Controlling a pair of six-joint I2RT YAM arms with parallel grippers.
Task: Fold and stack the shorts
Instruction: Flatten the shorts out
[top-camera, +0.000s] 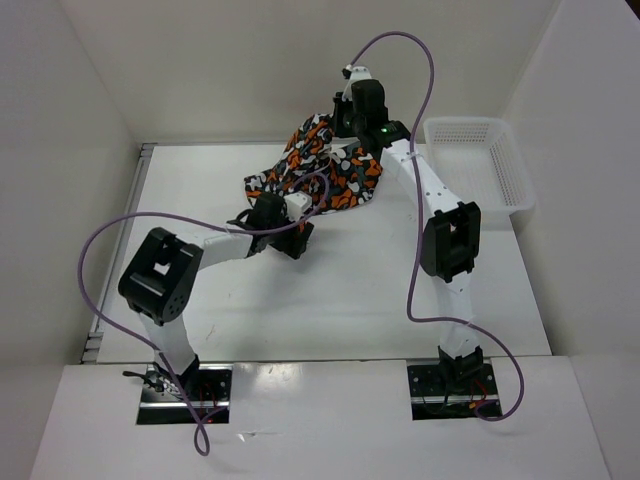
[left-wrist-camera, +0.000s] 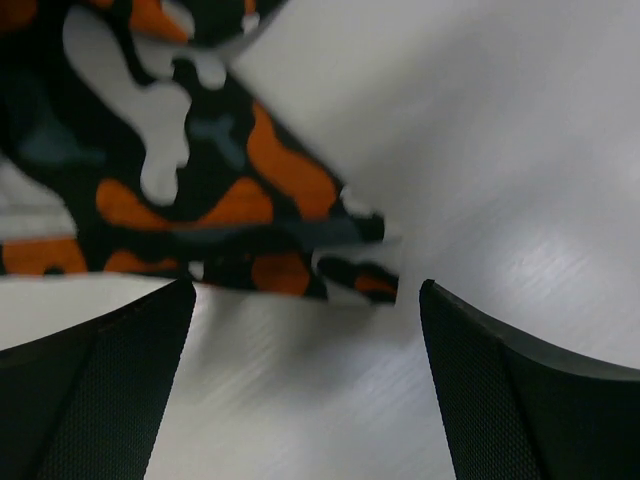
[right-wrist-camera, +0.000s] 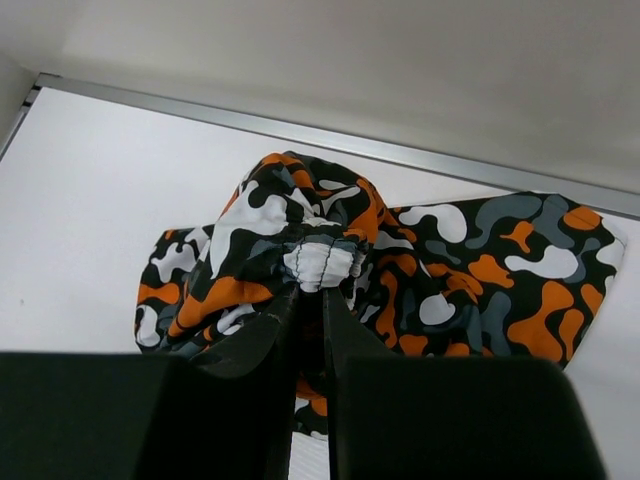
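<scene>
The shorts (top-camera: 322, 170), orange, black, white and grey camouflage, lie bunched at the back of the table. My right gripper (top-camera: 345, 122) is shut on their waistband (right-wrist-camera: 320, 262) and holds that part lifted; the cloth hangs down to the table below it. My left gripper (top-camera: 266, 207) is open and low over the table at the shorts' near left edge. In the left wrist view a corner of the shorts (left-wrist-camera: 350, 265) lies just ahead of the gap between the spread fingers (left-wrist-camera: 500, 390); nothing is between them.
A white plastic mesh basket (top-camera: 480, 165) stands at the back right. White walls enclose the table on the left, back and right. Purple cables loop over both arms.
</scene>
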